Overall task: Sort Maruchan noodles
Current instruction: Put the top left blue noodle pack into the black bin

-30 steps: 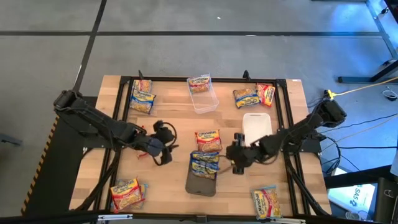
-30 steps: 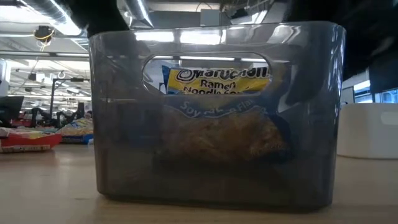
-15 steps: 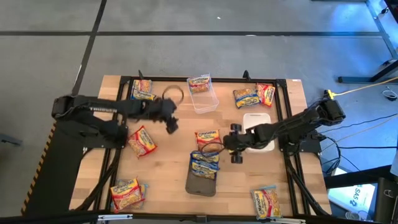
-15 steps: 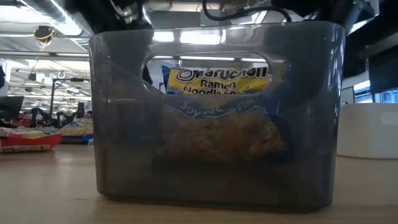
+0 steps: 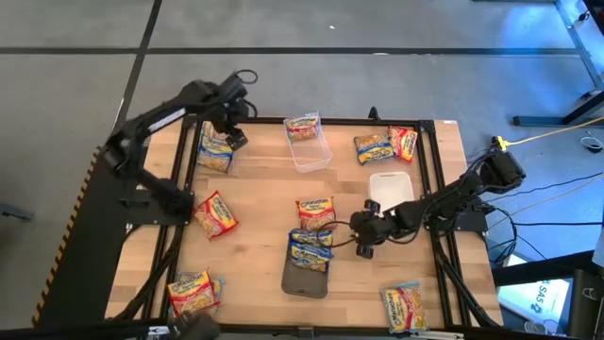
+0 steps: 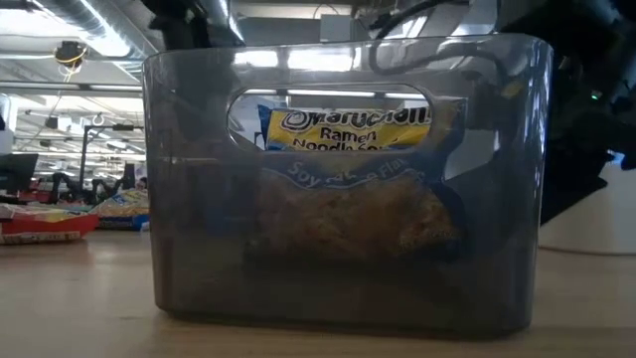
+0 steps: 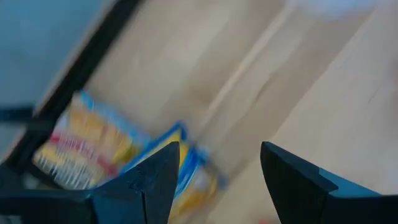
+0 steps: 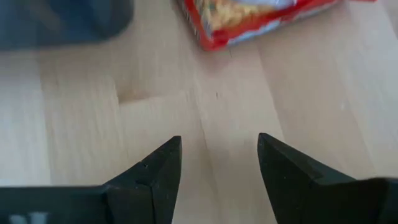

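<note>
**Left gripper emptied, packet released beside the dark grey tray**

Left gripper (image 5: 232, 121) stood with fingers apart and held nothing, above the blue-banded packets (image 5: 216, 149) at the table's far left corner, well apart from the dark grey tray (image 5: 305, 275). A second earlier it had been to the left of that tray; a red-banded packet (image 5: 215, 214) now lay there, apparently released short of any container. Right gripper (image 5: 362, 236), fingers apart and empty, hovered just right of the tray, which held a blue-banded packet (image 5: 310, 247).

Maruchan noodles (image 5: 316, 212), flat packets, scattered apart
</note>
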You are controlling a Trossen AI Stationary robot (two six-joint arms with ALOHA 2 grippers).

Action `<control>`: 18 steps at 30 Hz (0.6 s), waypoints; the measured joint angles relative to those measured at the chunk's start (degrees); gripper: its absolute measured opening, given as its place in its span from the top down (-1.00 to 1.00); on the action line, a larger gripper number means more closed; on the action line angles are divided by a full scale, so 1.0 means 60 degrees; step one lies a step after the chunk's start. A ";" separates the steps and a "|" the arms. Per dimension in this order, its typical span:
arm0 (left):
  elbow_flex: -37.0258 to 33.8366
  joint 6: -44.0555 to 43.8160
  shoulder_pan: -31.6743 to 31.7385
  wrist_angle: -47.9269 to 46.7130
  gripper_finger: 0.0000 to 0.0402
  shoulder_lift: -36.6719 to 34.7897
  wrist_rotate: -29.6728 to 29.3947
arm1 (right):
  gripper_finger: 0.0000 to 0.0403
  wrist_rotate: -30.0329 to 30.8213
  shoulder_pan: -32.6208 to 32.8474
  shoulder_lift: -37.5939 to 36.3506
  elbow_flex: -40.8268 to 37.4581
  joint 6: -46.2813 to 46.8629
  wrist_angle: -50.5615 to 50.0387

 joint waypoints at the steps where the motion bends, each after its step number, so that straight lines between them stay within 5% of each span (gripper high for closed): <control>1: 0.0215 0.0282 0.0169 -0.0436 -0.09 0.0381 -0.0227 | 0.08 0.0037 0.0000 -0.0002 -0.0058 0.0125 0.0178; 10: 0.0764 0.2174 0.1083 -0.1433 -0.08 0.3007 -0.1587 | 0.08 0.0134 -0.0022 0.0013 -0.0135 0.0267 0.0661; 18: 0.0754 0.3014 0.1412 -0.1346 -0.08 0.3719 -0.1818 | 0.08 0.0137 -0.0022 0.0020 -0.0138 0.0270 0.0752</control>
